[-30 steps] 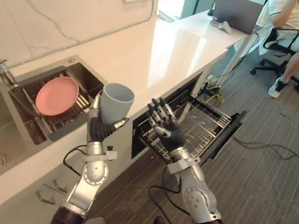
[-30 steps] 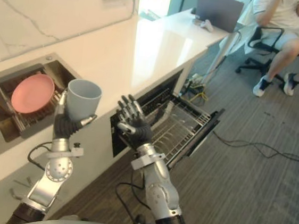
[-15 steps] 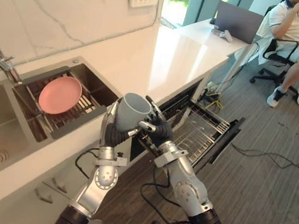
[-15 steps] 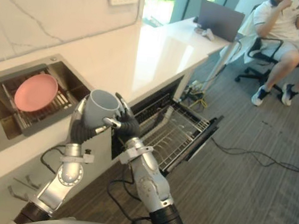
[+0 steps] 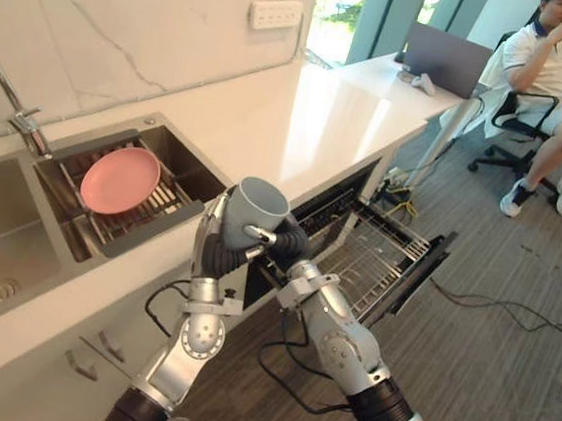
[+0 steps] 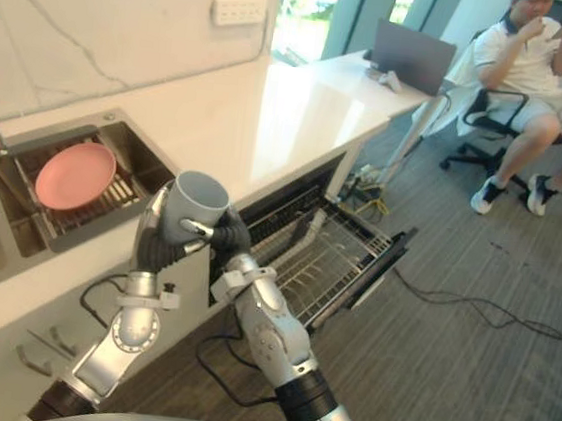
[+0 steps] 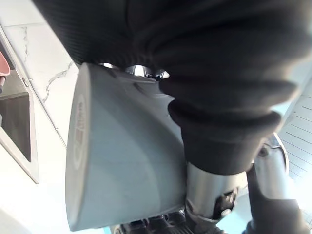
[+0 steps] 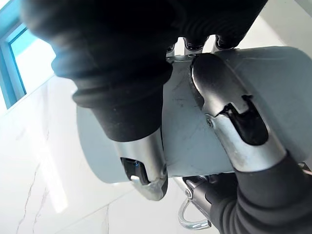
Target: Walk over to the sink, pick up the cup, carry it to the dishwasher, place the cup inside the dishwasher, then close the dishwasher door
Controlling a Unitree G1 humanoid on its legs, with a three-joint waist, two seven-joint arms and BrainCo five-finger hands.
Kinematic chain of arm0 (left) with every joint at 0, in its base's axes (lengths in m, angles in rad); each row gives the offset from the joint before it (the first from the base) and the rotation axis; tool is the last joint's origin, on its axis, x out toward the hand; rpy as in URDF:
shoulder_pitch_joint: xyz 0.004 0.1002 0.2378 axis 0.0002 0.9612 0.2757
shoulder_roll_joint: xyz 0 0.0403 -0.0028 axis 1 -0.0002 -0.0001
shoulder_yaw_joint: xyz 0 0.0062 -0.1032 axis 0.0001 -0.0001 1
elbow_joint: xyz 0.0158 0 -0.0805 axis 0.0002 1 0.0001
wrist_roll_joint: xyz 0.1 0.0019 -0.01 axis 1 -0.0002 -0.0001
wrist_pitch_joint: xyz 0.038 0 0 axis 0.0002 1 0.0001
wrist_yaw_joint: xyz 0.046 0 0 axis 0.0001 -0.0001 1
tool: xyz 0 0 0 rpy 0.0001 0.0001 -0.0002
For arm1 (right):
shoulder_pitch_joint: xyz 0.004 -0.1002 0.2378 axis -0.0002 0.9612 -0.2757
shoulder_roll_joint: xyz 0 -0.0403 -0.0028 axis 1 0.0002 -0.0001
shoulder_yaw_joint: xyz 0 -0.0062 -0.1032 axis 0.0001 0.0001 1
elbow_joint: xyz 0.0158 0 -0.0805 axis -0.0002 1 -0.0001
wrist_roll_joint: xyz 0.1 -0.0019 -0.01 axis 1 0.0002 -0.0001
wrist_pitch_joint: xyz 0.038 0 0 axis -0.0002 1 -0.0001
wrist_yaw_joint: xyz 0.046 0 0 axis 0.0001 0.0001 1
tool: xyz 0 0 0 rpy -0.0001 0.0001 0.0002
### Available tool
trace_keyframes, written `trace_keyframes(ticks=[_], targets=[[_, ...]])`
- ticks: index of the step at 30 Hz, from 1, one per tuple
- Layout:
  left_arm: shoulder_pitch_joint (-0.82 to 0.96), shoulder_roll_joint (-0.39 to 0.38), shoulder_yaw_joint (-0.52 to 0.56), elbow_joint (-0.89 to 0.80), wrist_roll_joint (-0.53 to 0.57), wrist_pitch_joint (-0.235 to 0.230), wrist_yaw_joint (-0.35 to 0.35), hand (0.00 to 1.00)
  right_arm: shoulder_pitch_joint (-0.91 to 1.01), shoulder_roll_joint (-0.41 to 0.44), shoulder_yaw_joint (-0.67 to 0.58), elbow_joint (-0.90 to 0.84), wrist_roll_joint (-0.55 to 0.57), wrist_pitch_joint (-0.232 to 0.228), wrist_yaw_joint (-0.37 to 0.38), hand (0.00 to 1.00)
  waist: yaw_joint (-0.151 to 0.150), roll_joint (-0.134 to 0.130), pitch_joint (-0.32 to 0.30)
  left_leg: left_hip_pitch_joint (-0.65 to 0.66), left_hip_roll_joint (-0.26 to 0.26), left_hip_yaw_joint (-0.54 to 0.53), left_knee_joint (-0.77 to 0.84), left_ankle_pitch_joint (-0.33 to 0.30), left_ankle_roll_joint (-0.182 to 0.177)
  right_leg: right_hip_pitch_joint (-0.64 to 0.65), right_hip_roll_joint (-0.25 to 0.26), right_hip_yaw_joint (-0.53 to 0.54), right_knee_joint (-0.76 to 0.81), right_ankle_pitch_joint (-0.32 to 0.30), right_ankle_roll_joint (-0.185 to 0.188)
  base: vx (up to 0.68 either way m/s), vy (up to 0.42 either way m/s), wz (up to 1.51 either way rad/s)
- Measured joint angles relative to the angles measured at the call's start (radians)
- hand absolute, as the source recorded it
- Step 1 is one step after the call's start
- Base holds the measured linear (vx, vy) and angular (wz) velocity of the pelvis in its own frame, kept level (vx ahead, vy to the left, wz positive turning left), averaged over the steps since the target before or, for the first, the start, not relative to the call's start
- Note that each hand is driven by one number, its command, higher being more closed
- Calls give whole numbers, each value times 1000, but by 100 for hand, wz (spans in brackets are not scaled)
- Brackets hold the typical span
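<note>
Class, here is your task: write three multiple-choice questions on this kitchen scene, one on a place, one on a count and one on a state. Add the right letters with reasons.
1. Where does the pink plate lie?
A on the floor; B on the drying rack in the sink; C on the countertop.
2. How many robot hands grip the grey cup?
A none; B one; C two.
3. How does the dishwasher stand?
A shut; B open, with its wire basket pulled out; C open, with no basket.

Answers:
1 B: the plate rests on the bars set in the sink.
2 C: the left hand and the right hand both curl round it.
3 B: the basket juts out into the room.
</note>
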Motion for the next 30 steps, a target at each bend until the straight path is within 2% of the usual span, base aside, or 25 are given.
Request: trace_keyframes(ticks=[10, 16, 22, 26, 27, 30], targets=[[-15, 1, 2, 2, -8, 1, 21, 100, -39, 0, 24, 24, -9, -38, -21, 100, 5, -1, -3, -1, 0, -7, 0, 1, -2, 3, 0, -9, 0, 3, 4, -3, 3, 1], [-24, 2, 1, 2, -9, -14, 23, 100, -40, 0, 45, 35, 23, -104, -21, 100, 13, 4, -11, -2, 1, -21, 0, 3, -5, 11, 1, -23, 0, -3, 1, -4, 7, 5], [-18, 25, -4, -3, -8, -51, 30, 100, -52, 4, 64, 43, 170, -202, 5, 100, 26, 7, -16, -5, 0, -25, 0, 4, -6, 10, 1, -26, 0, -4, 0, 0, 0, 0], [-5, 30, -4, -4, -9, -69, 36, 100, -55, 6, 66, 43, 179, -222, 19, 100, 31, 8, -42, -20, 0, -27, 0, 5, -7, -4, 1, -27, 0, -5, -1, -1, 10, 2], [0, 32, -4, -8, -9, -70, 37, 0, -57, 7, 67, 43, 180, -226, 21, 100, 31, 10, -43, -20, 0, -27, 0, 5, -8, -4, 1, -27, 0, -3, 3, 0, 0, 0], [33, 36, -4, -13, -9, -71, 44, 0, -74, 15, 63, 44, 213, -244, 27, 100, 28, 15, -46, -19, 0, -24, 0, 5, -8, -6, 2, -24, 0, -1, 5, -3, 16, -2]])
